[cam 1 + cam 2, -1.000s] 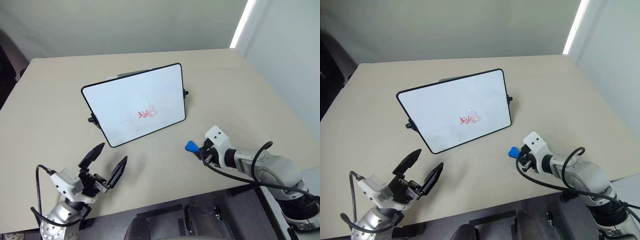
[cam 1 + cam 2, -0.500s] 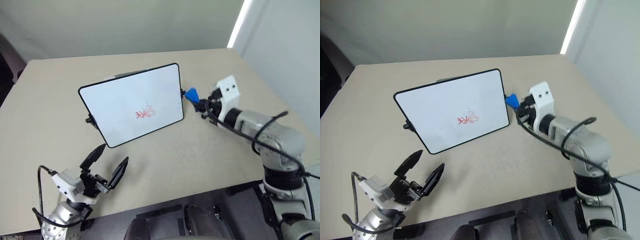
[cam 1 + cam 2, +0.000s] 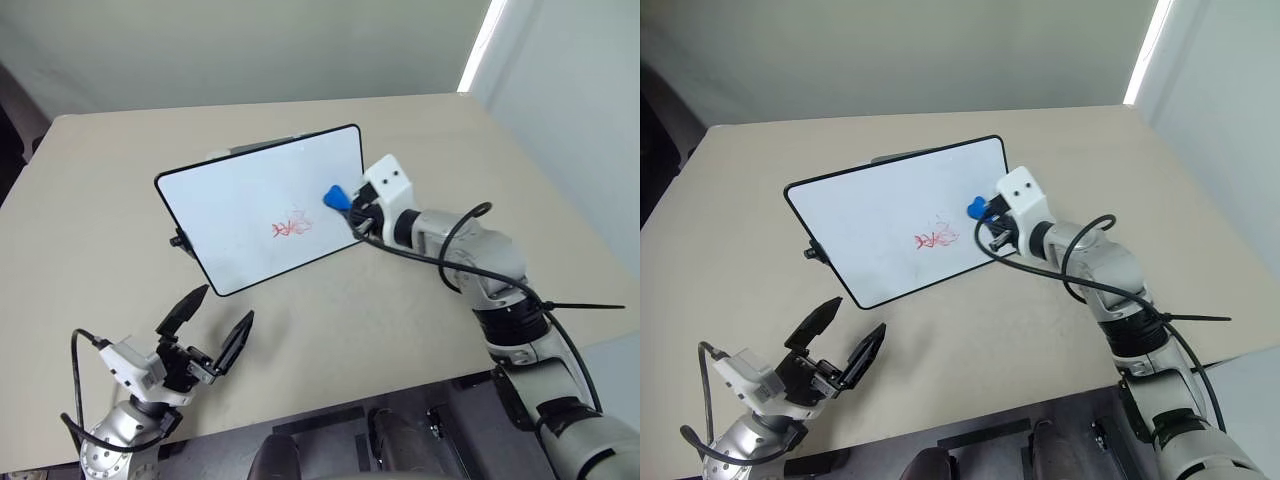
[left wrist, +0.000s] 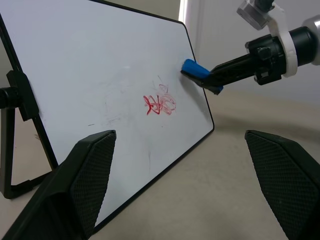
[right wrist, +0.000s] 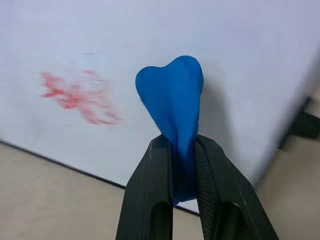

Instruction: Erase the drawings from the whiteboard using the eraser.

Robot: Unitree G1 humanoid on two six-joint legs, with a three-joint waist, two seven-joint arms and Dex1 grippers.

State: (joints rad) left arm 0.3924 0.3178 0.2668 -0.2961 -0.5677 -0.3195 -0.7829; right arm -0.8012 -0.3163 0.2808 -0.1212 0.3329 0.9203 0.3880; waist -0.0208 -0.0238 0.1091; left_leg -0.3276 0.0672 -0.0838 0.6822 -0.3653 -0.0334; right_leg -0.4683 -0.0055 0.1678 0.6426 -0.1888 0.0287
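So far nothing has been wiped, judging by how things lie. Starting at the left, the left end effector [image 3: 212, 328] hangs low over the near part of the desk [image 3: 90, 230], its two black fingers spread wide apart and holding nothing, close by the board's near left corner; it looks to have no part in the job at this point. Further in stands the whiteboard [image 3: 235, 205], propped at a tilt on the desk with its face toward the robot. The drawings [image 3: 291, 227], a small red scribble, sit a little right of the middle of the white face and look whole, with thin lines intact and no smear through them. Right of the scribble and slightly higher is the eraser [image 3: 336, 197], a blue block pinched firmly between the fingers of the right end effector [image 3: 350, 207], which reaches in from the right side of the board. The eraser's tip lies at or just off the white surface, near the scribble but not on it; whether it touches the board cannot be told. So the pick-up appears done and the eraser is brought to the board; left to do is pressing it on, sweeping leftward across the red lines, and repeating until the face is clean.
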